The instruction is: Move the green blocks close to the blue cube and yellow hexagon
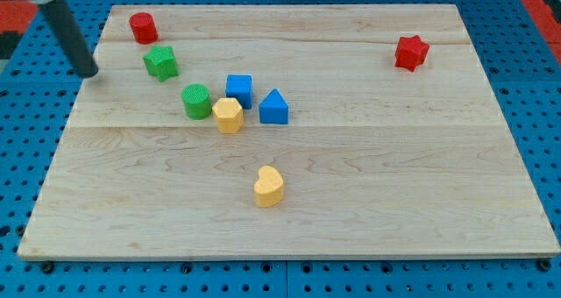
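Note:
The blue cube and the yellow hexagon sit touching, left of the board's middle. A green cylinder stands just left of them, close to the hexagon. A green star-shaped block lies further up and left, apart from that group. My tip rests on the board near its left edge, left of the green star with a clear gap between them. The rod slants up to the view's top left.
A blue triangular block sits right of the cube. A red cylinder stands at the top left, a red star at the top right, a yellow heart below the middle. The wooden board lies on blue pegboard.

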Controlling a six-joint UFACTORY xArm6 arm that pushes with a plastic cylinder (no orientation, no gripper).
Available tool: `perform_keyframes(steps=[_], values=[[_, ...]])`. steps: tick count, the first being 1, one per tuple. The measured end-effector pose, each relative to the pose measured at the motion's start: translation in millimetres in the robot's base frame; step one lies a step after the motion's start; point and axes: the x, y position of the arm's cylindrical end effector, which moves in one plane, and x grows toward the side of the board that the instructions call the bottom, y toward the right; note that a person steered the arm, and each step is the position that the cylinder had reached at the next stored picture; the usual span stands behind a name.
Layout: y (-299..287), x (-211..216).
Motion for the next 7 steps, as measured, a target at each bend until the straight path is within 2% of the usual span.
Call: perform_keyframes(steps=[1, 2, 3, 4, 5, 6, 7], values=[[45.0, -12.4], [112.1, -11.9], [150.9, 0.1], [154.9, -0.3], [154.9, -0.3], [78.4, -7.8], [20.1, 47.2]])
